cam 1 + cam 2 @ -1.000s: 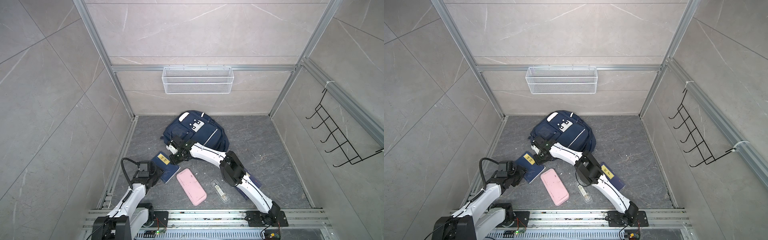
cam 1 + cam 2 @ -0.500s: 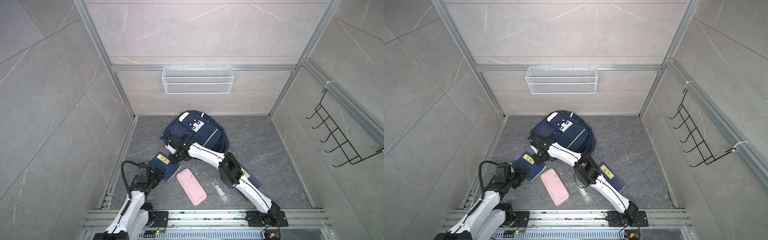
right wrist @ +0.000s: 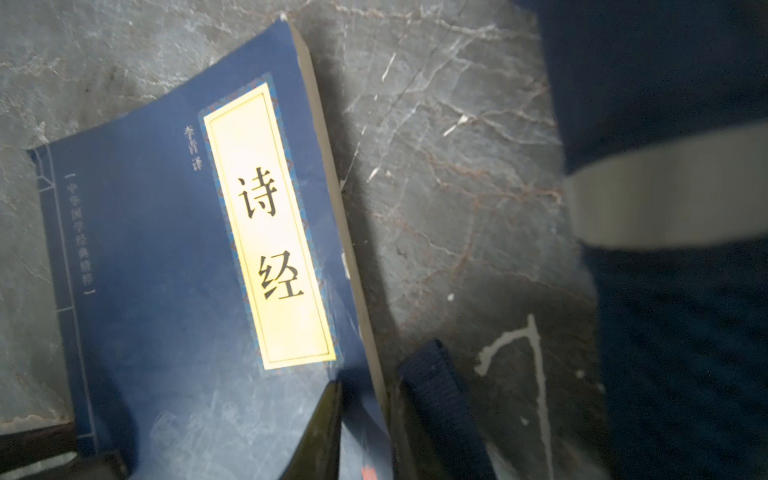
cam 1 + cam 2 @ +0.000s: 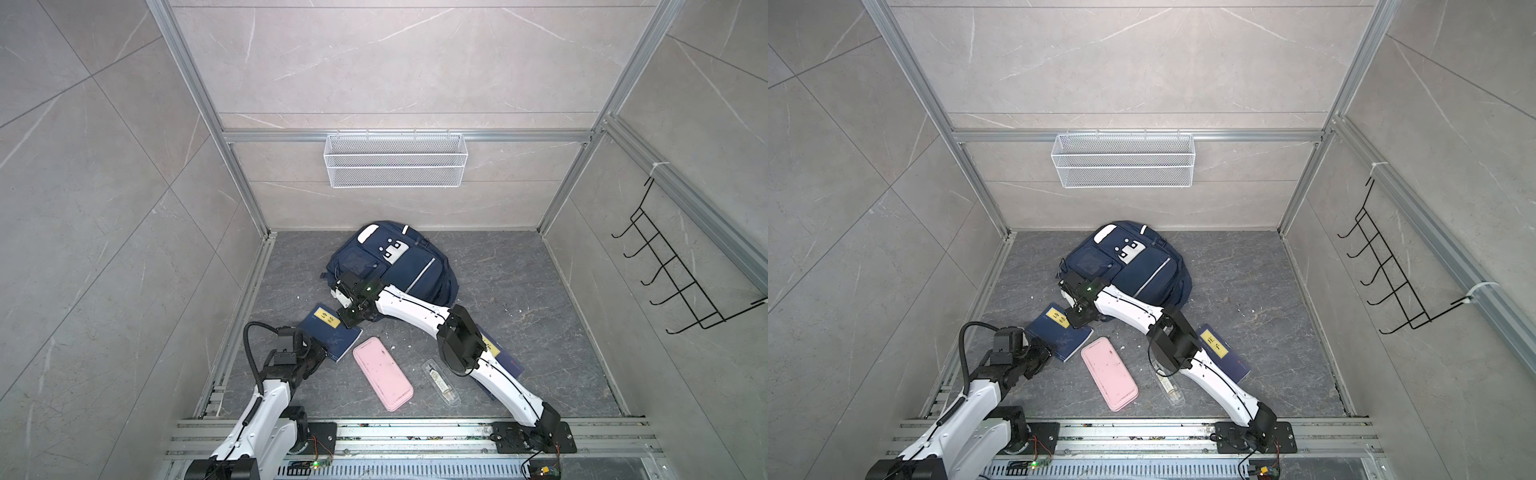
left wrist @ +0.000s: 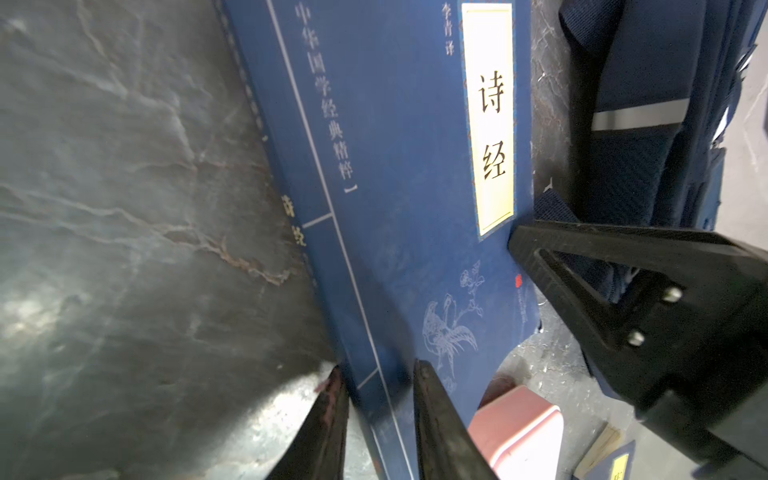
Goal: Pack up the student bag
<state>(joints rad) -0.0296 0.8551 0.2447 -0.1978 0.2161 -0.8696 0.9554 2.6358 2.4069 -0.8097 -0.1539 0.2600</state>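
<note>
Both top views take in the whole walled bay, which neither wrist camera does: the grey marbled floor (image 4: 540, 299), a wire basket (image 4: 395, 160) on the back wall and a black hook rack (image 4: 681, 282) on the right wall. The student bag (image 4: 419, 274) lies flat on the floor near the back wall, a little left of centre, front side up. It is navy fabric with a white patch with dark dots near its top, silver stripes down the front and pockets on its left half. The floor to its right is bare out to the wall rail, while only a narrower strip runs to the left rail.

In a top view, a second navy book (image 4: 1217, 347) shows partly under the right arm's elbow. A pink case (image 4: 382, 374) and a clear slim case (image 4: 440, 382) lie between the arms.

The navy book (image 4: 328, 336) with the yellow label lies just in front of the bag, with a strip of floor between them. The right wrist view best shows its cream page edge and a loose navy strap (image 3: 432, 395) end just beside it. The left wrist view alone shows the spine lettering and a bird drawing.

The right gripper (image 3: 365, 390) is drawn narrow, with its fingers pinching the page edge. The left gripper (image 5: 378, 368) is also narrow, clamped across the spine corner nearest the robot.
</note>
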